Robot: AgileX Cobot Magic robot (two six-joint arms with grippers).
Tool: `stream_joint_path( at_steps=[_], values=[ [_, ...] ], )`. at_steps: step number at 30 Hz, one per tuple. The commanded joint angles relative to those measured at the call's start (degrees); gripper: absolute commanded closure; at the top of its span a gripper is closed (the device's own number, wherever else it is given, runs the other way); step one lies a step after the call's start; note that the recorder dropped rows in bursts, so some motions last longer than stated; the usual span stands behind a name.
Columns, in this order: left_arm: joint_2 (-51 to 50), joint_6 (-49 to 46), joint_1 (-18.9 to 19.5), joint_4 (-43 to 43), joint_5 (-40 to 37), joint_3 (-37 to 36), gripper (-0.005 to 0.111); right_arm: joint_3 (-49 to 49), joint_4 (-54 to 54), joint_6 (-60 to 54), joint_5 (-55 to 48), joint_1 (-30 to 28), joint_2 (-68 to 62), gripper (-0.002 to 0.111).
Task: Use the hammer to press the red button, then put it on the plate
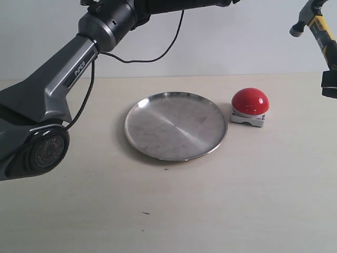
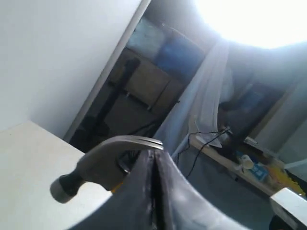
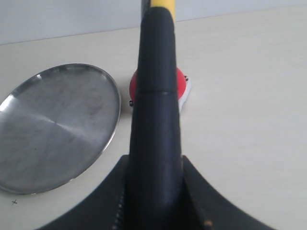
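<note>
One hammer point(image 3: 156, 96) gripped by right hand point(image 3: 154, 201), away from plate point(image 1: 174, 126); left hand point(image 2: 153, 191) closed.

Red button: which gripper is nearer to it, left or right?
Right. The right gripper, holding the hammer, hangs above and right of the button. The left gripper, shut, is raised out of the exterior view's top, likely farther.

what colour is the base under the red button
Light grey. The base shows best in the exterior view, just beneath the red button.
</note>
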State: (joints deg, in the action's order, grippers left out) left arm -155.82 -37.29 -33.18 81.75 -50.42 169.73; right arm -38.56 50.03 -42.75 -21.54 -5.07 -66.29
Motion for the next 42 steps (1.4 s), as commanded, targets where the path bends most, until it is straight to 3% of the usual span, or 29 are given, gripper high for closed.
stream_joint_path(
  at_steps=[1,5,10,16,24,28,31,33,36,40,42],
  values=[
    [0.5,1.1,0.3,-0.3,-6.6,0.2,0.107,-0.7,0.3,-0.6,2.5,-0.3,0.8,0.108],
    [0.5,1.1,0.3,2.7,-14.6,0.2,0.107,-0.7,0.4,-0.6,2.3,-0.3,0.8,0.108],
    [0.5,1.7,0.1,2.9,-18.7,0.2,0.107,-0.7,0.4,-0.6,2.4,-0.3,0.8,0.108],
    [0.5,13.5,-0.6,11.1,-19.5,0.2,0.107,-0.7,0.3,-0.6,2.2,-0.3,0.8,0.108],
    [0.5,13.1,-0.6,4.5,-19.5,0.2,0.107,-0.7,-1.1,-0.6,2.9,-0.3,0.8,0.108],
    [0.6,4.4,-1.4,2.7,-19.5,0.2,0.107,-0.7,-2.9,-0.6,4.3,-0.3,0.8,0.108],
    [2.1,6.8,-2.5,-10.9,-19.5,0.2,0.107,-0.7,-3.5,-0.6,4.8,-0.3,0.8,0.108],
    [4.0,6.9,-4.6,-30.3,-19.5,0.2,0.107,-0.7,-3.5,-0.6,4.9,-0.3,0.8,0.108],
    [5.3,6.9,-8.5,-50.2,-19.5,0.2,0.107,-0.7,-3.5,-0.6,5.0,-0.3,0.6,0.108],
    [5.3,6.1,-10.9,-49.8,-19.5,0.2,0.107,-0.7,-3.5,-0.6,4.9,-0.3,0.1,0.108],
    [5.6,10.0,-11.6,-57.6,-19.5,0.2,0.107,-0.7,-3.5,-0.6,4.9,-0.3,0.0,0.108]
  ],
)
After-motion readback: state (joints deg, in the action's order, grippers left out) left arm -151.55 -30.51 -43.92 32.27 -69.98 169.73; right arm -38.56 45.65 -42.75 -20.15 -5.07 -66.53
